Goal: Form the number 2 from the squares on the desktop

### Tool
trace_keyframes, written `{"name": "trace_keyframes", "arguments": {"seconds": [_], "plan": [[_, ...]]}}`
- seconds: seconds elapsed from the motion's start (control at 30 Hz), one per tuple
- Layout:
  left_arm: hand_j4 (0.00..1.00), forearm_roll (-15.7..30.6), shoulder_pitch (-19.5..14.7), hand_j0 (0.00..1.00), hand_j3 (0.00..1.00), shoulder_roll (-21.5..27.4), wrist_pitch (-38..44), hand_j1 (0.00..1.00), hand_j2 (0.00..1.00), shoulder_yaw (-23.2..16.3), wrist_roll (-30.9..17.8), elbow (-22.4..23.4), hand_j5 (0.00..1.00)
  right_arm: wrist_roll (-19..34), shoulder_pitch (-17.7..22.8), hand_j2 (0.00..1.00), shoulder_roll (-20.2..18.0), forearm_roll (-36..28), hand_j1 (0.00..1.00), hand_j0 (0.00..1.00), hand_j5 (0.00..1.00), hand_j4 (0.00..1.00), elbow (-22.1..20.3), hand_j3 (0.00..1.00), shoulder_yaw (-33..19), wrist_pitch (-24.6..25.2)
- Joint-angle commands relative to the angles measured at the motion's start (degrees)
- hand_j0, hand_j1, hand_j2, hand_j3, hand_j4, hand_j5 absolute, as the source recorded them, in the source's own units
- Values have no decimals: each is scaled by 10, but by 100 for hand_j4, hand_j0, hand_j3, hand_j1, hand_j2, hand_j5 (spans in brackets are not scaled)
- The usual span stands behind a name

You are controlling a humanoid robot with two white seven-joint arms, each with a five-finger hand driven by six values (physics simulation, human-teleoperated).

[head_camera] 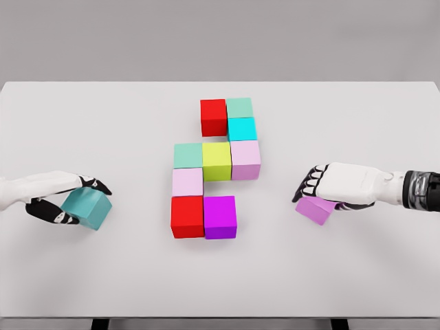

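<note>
The left hand point(65, 199) comes in low from the left edge, its white forearm lying nearly flat over the tabletop point(103, 275). Its dark-jointed fingers curl around a teal cube point(86, 208), thumb below and the other fingers on the upper edge, and the cube sits tilted in that grip.

The right hand point(330, 187) reaches in from the right edge, palm down, with a dark cuff at the wrist. Its fingers bend over the top of a violet cube point(316, 209), which shows tipped beneath the palm; the hand is closed on it.

Between the two hands, well apart from both, nine cubes stand touching one another near the middle of the tabletop. At the top are a red cube point(214, 117) and a pale green cube point(239, 107), with a cyan cube point(242, 128) just below the green one. The next row runs sea-green point(188, 155), yellow-green point(216, 161) and pink-lilac point(245, 159). A pale lilac cube point(188, 181) sits under the sea-green one, and at the bottom are a second red cube point(187, 216) and a magenta cube point(220, 216).

All the cubes look smooth, matte and plain-coloured with crisp edges; the tabletop is a flat, uniform white
</note>
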Motion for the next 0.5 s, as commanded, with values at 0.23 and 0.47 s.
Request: {"name": "trace_keyframes", "arguments": {"seconds": [0.23,0.47], "plan": [[48,8,-1,48,48,-3,-1,48,48,-3,2,0,48,0,-1,72,-1,-6,72,72,72,72,-1,72,-2,1],[44,8,-12,44,44,-19,9,44,44,2,-3,3,44,0,-6,72,0,-10,72,72,72,72,-1,72,-5,1]]}}
